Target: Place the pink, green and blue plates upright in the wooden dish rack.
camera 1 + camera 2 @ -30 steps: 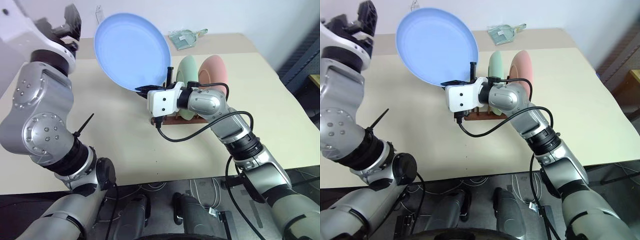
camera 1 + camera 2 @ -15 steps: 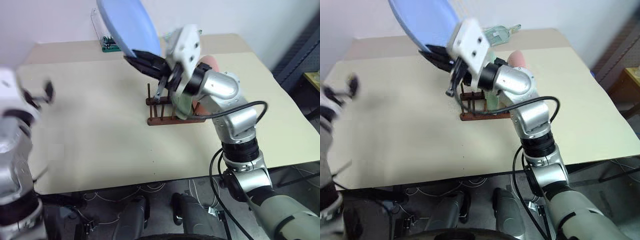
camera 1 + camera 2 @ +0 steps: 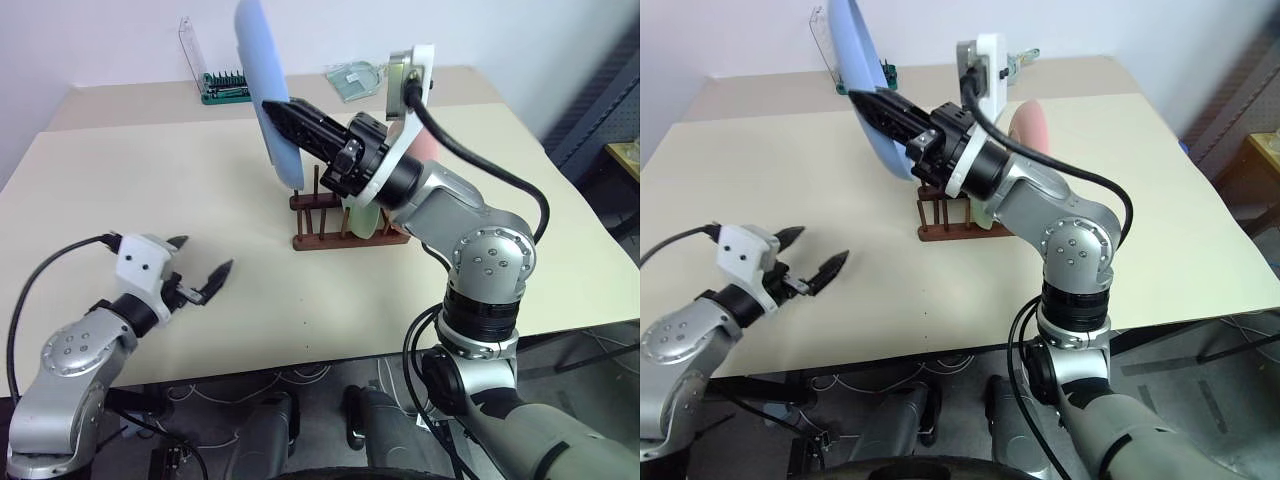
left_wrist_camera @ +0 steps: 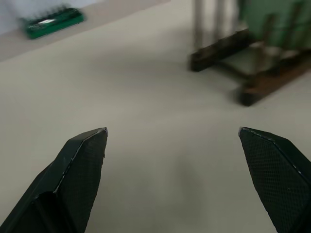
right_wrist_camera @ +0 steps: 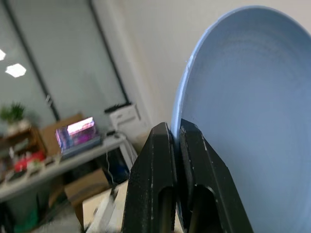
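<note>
My right gripper (image 3: 276,108) is shut on the rim of the light blue plate (image 3: 262,90). It holds the plate upright and edge-on in the air, above the left end of the wooden dish rack (image 3: 335,238). In the right wrist view both fingers (image 5: 158,145) pinch the blue plate (image 5: 248,97). The mint green plate (image 3: 362,218) stands upright in the rack. The pink plate (image 3: 1032,125) stands behind it, mostly hidden by my right arm. My left gripper (image 3: 203,254) hangs open and empty low over the table, to the left of the rack and nearer the front edge.
A green bit case (image 3: 222,88) with a raised clear lid sits at the table's back left. A clear plastic item (image 3: 355,78) lies at the back centre. The beige table (image 3: 150,170) is bare between my left gripper and the rack (image 4: 252,63).
My left arm came down from high at the left to low over the table. My right wrist rolled, turning the blue plate from face-on to edge-on above the rack.
</note>
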Controlling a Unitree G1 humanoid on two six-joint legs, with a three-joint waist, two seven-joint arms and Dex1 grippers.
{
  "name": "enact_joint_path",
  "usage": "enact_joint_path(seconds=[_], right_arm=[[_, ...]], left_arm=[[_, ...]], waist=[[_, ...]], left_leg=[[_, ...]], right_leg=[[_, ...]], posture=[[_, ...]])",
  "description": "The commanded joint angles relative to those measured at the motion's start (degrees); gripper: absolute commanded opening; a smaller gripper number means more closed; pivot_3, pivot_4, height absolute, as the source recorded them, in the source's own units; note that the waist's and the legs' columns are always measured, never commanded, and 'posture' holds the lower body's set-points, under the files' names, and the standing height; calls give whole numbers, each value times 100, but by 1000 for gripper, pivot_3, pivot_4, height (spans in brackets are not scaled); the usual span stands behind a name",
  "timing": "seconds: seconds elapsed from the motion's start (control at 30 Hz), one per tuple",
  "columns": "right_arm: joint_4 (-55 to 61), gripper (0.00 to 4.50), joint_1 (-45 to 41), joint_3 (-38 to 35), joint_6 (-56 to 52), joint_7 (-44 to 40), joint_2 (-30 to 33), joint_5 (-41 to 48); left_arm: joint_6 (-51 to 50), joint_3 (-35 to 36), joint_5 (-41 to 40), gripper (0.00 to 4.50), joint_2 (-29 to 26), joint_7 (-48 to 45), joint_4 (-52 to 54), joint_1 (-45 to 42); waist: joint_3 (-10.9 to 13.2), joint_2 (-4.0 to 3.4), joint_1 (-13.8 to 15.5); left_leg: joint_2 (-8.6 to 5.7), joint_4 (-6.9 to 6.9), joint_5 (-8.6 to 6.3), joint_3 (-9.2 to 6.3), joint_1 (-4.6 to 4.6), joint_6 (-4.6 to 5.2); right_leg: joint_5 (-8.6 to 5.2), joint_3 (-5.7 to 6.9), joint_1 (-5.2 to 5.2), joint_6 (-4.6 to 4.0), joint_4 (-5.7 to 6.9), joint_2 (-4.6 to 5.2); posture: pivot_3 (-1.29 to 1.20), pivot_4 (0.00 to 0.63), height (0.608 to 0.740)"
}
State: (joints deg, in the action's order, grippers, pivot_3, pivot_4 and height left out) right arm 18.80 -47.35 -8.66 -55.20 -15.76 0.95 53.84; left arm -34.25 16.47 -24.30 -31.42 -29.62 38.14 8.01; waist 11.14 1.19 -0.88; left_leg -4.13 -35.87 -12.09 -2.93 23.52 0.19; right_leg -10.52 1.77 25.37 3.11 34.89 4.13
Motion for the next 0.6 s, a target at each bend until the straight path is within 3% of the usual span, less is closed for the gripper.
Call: enact_joint_path(seconds=[0.03,0.6], right_arm=[[-184,0,-129,-296,-111,584,-49,307],[-877,0,-127,-585,-301,1809,-96,1099]], left_arm=[[154,9,-235,4438,8,-141,222,4],[136,-218,-397,4438,-60,-237,364,53]], waist=[[1,-1,6],[7,-12,-4]], left_leg=[[0,-1,0,0,0,0],[2,1,9,-2,5,20]], right_leg=[[0,0,-1,0,0,0],[-14,6,-2,23,-12,-1]], posture=[[0,150,740],[0,150,740]])
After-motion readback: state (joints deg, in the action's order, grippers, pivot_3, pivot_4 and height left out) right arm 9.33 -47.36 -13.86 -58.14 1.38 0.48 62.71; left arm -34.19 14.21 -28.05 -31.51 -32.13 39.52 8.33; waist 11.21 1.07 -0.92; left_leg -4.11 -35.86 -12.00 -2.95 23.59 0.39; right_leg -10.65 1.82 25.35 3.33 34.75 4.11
